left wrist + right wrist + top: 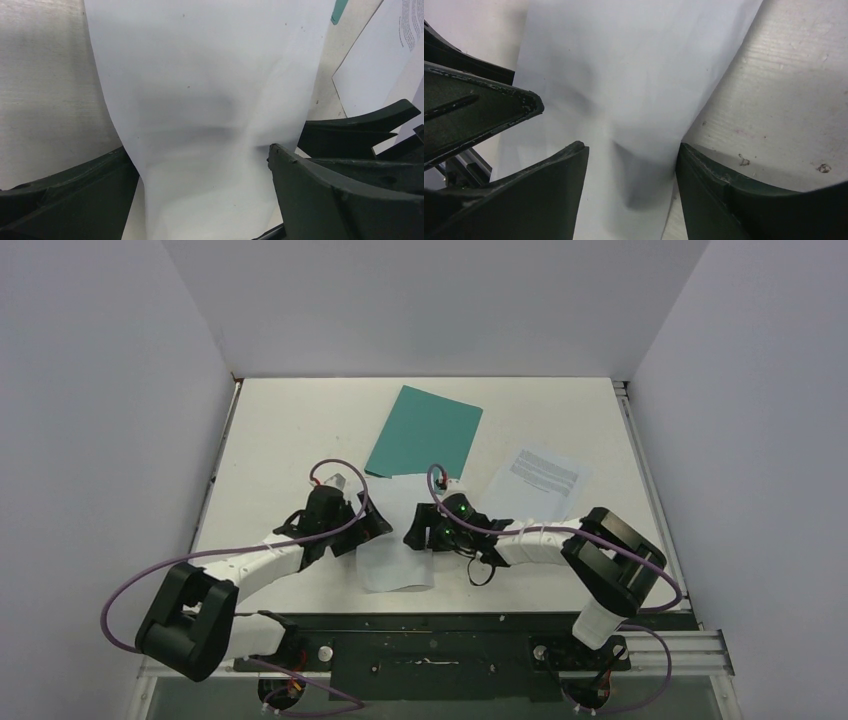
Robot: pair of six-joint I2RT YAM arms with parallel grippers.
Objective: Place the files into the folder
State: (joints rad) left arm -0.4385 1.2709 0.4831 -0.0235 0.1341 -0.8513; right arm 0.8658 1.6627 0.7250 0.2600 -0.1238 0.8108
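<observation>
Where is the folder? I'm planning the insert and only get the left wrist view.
Observer: The folder lies closed at the far middle of the table, just beyond the blank sheet.
Operator: Any other files out?
Observer: One printed sheet lies right of the folder, with no gripper on it.
Operator: And the right gripper?
Observer: The right gripper has its jaws open, with the buckled blank sheet between them.

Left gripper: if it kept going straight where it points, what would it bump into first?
Probably the blank white sheet. It lies right in front of the left gripper, between its open fingers. Depth is hard to judge.
</observation>
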